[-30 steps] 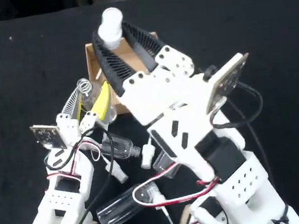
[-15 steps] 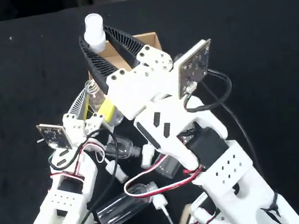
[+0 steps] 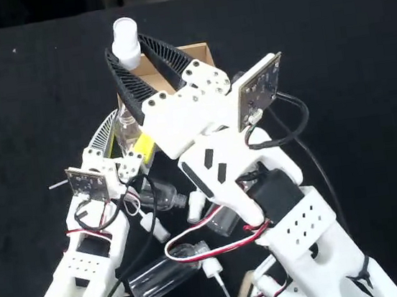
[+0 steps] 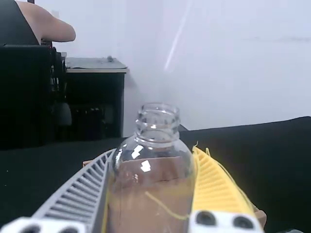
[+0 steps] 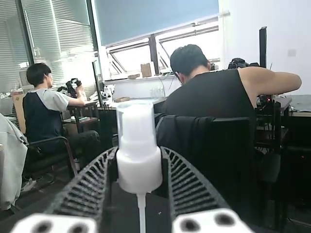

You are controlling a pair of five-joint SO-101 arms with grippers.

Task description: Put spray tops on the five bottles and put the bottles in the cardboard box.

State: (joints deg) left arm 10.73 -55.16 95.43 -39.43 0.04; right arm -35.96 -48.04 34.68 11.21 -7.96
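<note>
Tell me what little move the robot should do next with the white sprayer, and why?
Probably bring the right gripper across so the spray top sits over the bottle, then lower its tube in. The left gripper holds that bottle upright with its neck open and uncapped, and the spray top, clamped in the right fingers, is not yet on it.

The right arm (image 3: pixel 216 146) is covering most of the cardboard box (image 3: pixel 199 50), so I cannot tell what is lying inside. The bottom of the bottle (image 4: pixel 150 179) in the left gripper (image 4: pixel 153 154) is running off the edge of the left wrist view, and the thin tube (image 5: pixel 141 213) under the spray top (image 5: pixel 138 155) is running off the edge of the right wrist view. The arms are hiding parts of the bottles (image 3: pixel 160 275) lying on the table (image 3: pixel 348 65).
</note>
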